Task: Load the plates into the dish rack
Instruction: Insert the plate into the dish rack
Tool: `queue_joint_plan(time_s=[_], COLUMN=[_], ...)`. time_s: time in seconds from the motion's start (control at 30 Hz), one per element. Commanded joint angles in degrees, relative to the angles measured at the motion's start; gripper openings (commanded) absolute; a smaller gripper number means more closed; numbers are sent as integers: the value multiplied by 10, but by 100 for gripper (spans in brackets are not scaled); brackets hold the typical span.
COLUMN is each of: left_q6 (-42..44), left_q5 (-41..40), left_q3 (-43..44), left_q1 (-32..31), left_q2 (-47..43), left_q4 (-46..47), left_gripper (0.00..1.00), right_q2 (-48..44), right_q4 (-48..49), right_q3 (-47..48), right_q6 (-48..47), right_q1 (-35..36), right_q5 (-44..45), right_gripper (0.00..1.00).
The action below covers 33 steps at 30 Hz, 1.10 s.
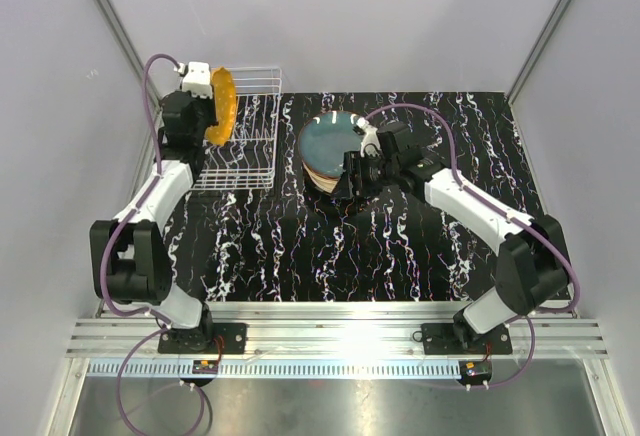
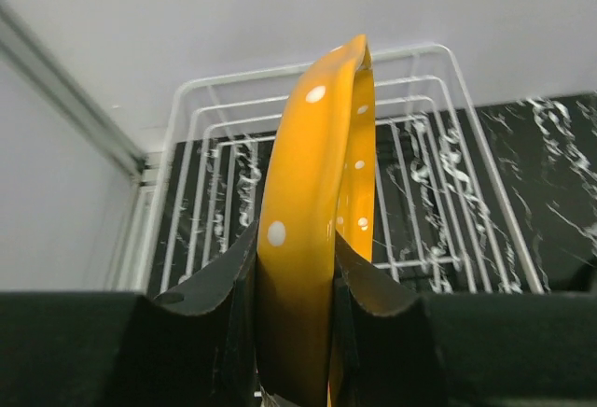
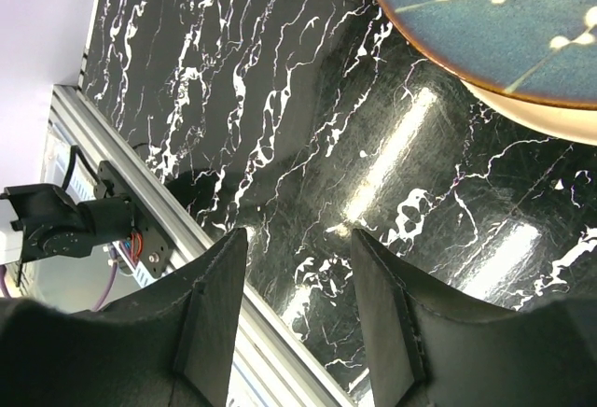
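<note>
Left gripper (image 1: 210, 114): at the far left of the table, above the rack; its jaws pinch the rim of the orange plate, one black finger (image 2: 219, 286) on each face.
Round orange plate with white dots (image 2: 312, 192): stands on edge, almost upright, between the fingers and over the rack's left side. Whether its lower edge touches the wires cannot be told.
Rectangular white wire dish rack (image 1: 250, 161): sits on the far left corner of the mat with upright prongs along its floor. No plate is seen standing in its slots apart from the held one.
Black table mat with white marble veins (image 1: 400, 246): covers the work area in front of both arms.
Stack of round plates (image 1: 322, 161): lies flat near the middle of the mat, just right of the rack. A dark blue plate with a white branch pattern (image 3: 494, 15) is on top, with cream and brown rims showing under it.
Right gripper (image 3: 298, 236): hangs at the stack's near right edge, tilted toward the mat; its jaws are spread with only mat between them.
</note>
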Motion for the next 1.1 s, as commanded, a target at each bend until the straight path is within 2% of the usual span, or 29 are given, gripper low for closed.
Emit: queue_joint_plan(time_s=[0.0, 0.13, 0.37, 0.67, 1.07], left_q6=[2, 32, 144, 186, 272], left_q5=[-60, -125, -166, -149, -222], left_q3=[8, -46, -85, -113, -176], left_q1=[8, 9, 9, 5, -20], left_q2=[-47, -73, -95, -109, -58], left_q4=[246, 296, 322, 307, 484], left_gripper=[0, 0, 0, 0, 0], right_q2=[13, 30, 50, 47, 47], right_q4=[13, 26, 34, 42, 41], right_q3=[2, 7, 34, 27, 13], right_q6=[-13, -5, 6, 4, -16], right_q1=[3, 3, 3, 3, 3], right_q5=[-5, -14, -26, -30, -34], right_gripper=[56, 55, 55, 55, 55])
